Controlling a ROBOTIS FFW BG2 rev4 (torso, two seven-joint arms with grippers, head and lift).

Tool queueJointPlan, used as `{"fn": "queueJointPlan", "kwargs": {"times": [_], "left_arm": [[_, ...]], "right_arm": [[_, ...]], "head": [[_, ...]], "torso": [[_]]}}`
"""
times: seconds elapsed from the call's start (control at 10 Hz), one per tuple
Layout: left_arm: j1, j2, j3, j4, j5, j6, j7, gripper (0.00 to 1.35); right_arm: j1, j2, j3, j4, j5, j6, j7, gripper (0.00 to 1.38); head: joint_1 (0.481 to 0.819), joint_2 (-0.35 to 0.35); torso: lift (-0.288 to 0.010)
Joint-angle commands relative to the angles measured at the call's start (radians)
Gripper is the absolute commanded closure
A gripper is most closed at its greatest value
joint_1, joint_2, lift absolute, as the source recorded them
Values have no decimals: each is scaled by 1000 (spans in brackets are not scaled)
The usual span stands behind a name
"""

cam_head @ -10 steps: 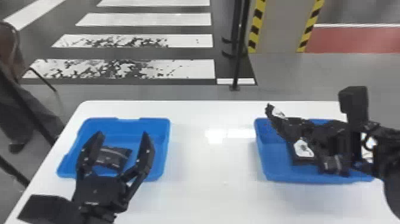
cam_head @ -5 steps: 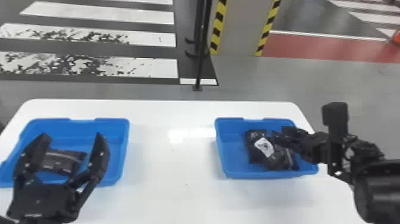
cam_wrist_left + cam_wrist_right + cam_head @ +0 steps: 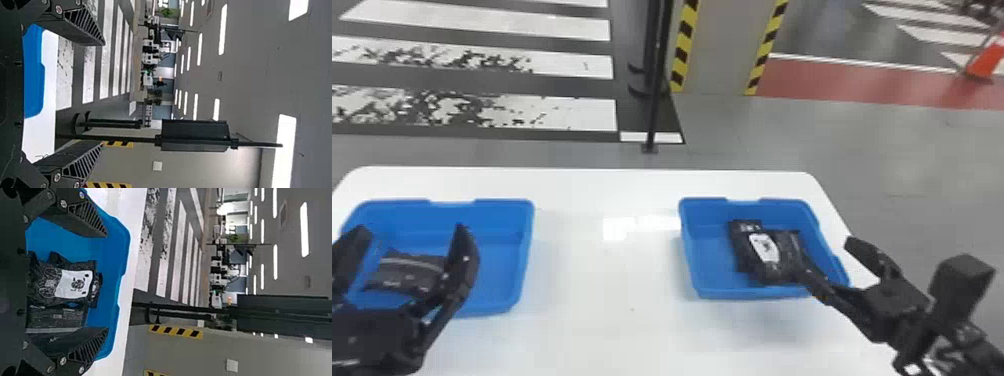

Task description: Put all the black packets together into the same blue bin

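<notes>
In the head view my left gripper point(image 3: 412, 232) stands open above the left blue bin point(image 3: 504, 255), where one black packet point(image 3: 407, 272) lies. My right gripper point(image 3: 827, 255) is open at the right edge of the right blue bin point(image 3: 709, 260). Inside that bin, several black packets overlap, among them one with a white label point(image 3: 766, 249). The left wrist view shows the left gripper point(image 3: 102, 94) apart, with a blue bin point(image 3: 33, 74) beyond. In the right wrist view the right gripper point(image 3: 105, 282) has fingers spread, the white-labelled packet point(image 3: 76, 284) and a striped packet point(image 3: 55, 319) lying behind their tips.
Both bins stand on the white table point(image 3: 602, 295), with a wide stretch of tabletop between them. A black post point(image 3: 654, 100) rises from the floor behind the table's far edge.
The head view has swung to the right. My right gripper has drawn back from over the packets to the right bin's edge. My left gripper remains open above the left bin.
</notes>
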Motion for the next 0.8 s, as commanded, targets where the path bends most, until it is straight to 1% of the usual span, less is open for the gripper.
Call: {"fn": "queueJointPlan", "kwargs": {"times": [0.0, 0.1, 0.2, 0.3, 0.4, 0.5, 0.6, 0.7], "left_arm": [[-18, -16, 57, 0, -36, 42, -10, 140], [-37, -19, 77, 0, -38, 94, -27, 140], [-57, -19, 103, 0, -68, 135, -44, 140], [-84, -15, 115, 0, -86, 221, -68, 140], [-148, -3, 163, 12, -130, 373, -171, 140], [-219, 16, 216, 61, -124, 508, -284, 140], [-251, 28, 238, 71, -102, 614, -314, 140], [-288, 31, 278, 83, -90, 690, -343, 140]], "right_arm": [[82, 23, -15, -41, -35, -62, -4, 163], [112, 21, -13, -51, -65, -84, -4, 163], [119, 23, -4, -51, -85, -96, -4, 163], [119, 21, 4, -51, -85, -99, -2, 163], [114, 17, 20, -49, -89, -99, -2, 163], [112, 4, 46, -49, -97, -99, -2, 165], [112, -3, 64, -51, -97, -99, -1, 165], [102, -6, 74, -46, -99, -99, 5, 165]], "head": [[695, -173], [695, -155], [695, -133], [695, -113], [695, -102], [695, -88], [695, -62], [695, -12]], "torso": [[-110], [-110], [-110], [-110], [-110], [-110], [-110], [-110]]}}
